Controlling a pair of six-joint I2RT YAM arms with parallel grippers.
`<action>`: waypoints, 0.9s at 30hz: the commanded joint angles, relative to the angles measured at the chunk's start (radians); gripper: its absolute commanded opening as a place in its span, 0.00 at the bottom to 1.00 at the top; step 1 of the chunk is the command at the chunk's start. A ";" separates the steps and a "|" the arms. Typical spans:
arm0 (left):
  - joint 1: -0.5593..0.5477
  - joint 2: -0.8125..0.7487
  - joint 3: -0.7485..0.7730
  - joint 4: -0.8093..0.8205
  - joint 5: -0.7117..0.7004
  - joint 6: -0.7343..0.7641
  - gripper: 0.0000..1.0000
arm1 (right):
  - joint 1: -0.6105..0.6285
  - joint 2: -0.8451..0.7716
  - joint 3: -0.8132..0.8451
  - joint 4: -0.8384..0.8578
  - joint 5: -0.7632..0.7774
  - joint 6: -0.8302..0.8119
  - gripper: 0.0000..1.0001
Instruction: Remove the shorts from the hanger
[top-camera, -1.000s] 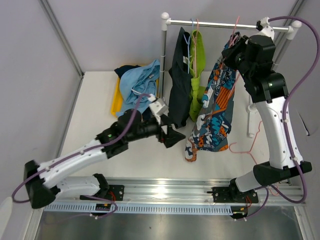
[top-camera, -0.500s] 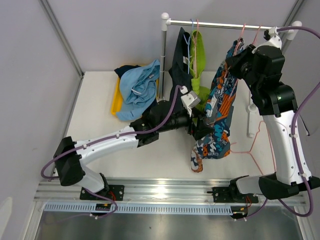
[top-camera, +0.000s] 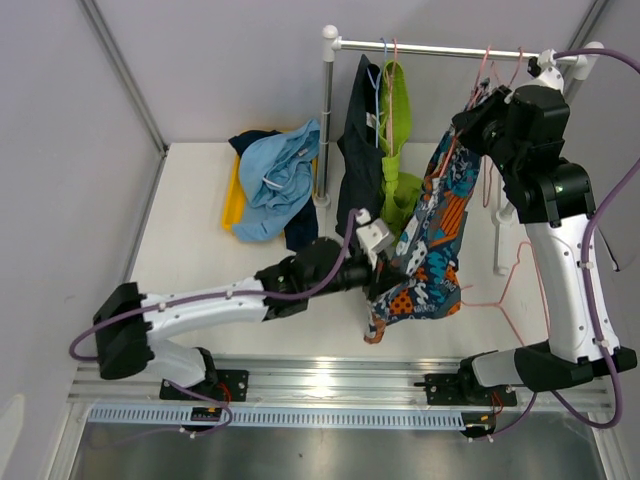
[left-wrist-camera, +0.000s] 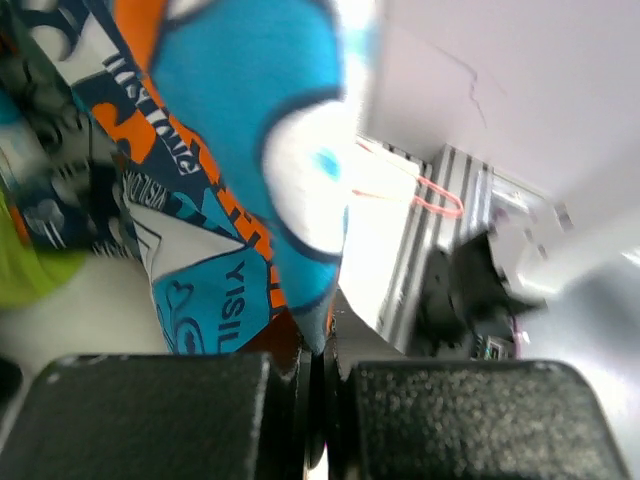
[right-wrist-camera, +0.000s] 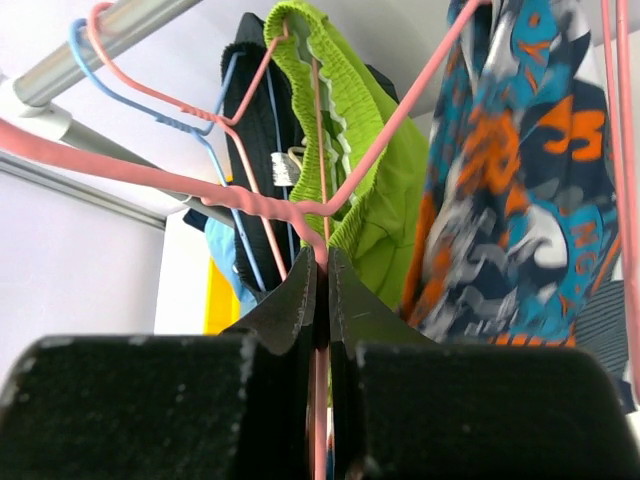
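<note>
The patterned orange, teal and white shorts (top-camera: 442, 225) hang from a pink hanger (right-wrist-camera: 240, 203) near the rail's right end. My left gripper (top-camera: 386, 263) is shut on their lower edge, the cloth (left-wrist-camera: 235, 150) pinched between the left gripper's (left-wrist-camera: 320, 345) jaws. My right gripper (top-camera: 478, 104) is up by the rail; the wrist view shows this right gripper (right-wrist-camera: 320, 268) shut on the pink hanger's wire. Lime green shorts (top-camera: 397, 130) and charcoal-black shorts (top-camera: 357, 165) hang further left. Light blue shorts (top-camera: 280, 172) lie on the table over a navy pair (top-camera: 300, 228).
The metal rail (top-camera: 440, 47) stands on a post (top-camera: 326, 120) at the back. A yellow flat object (top-camera: 231, 198) lies under the heap of shorts at the left. A bare pink hanger (top-camera: 508, 292) lies on the table at the right. A blue hanger (right-wrist-camera: 150, 100) carries the black shorts.
My left arm swung right from the table's middle to the patterned shorts, shut on their lower edge and drew it nearer. My right gripper shifted slightly right, still holding the hanger.
</note>
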 joint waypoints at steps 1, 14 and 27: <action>-0.102 -0.144 -0.128 -0.003 -0.087 -0.027 0.00 | -0.028 0.009 0.078 0.069 -0.012 0.000 0.00; -0.294 -0.116 -0.265 0.010 -0.249 -0.057 0.00 | -0.052 0.025 0.141 0.013 -0.072 0.025 0.00; -0.161 0.304 0.468 -0.416 -0.483 0.013 0.00 | -0.005 -0.171 -0.051 -0.104 -0.268 0.170 0.00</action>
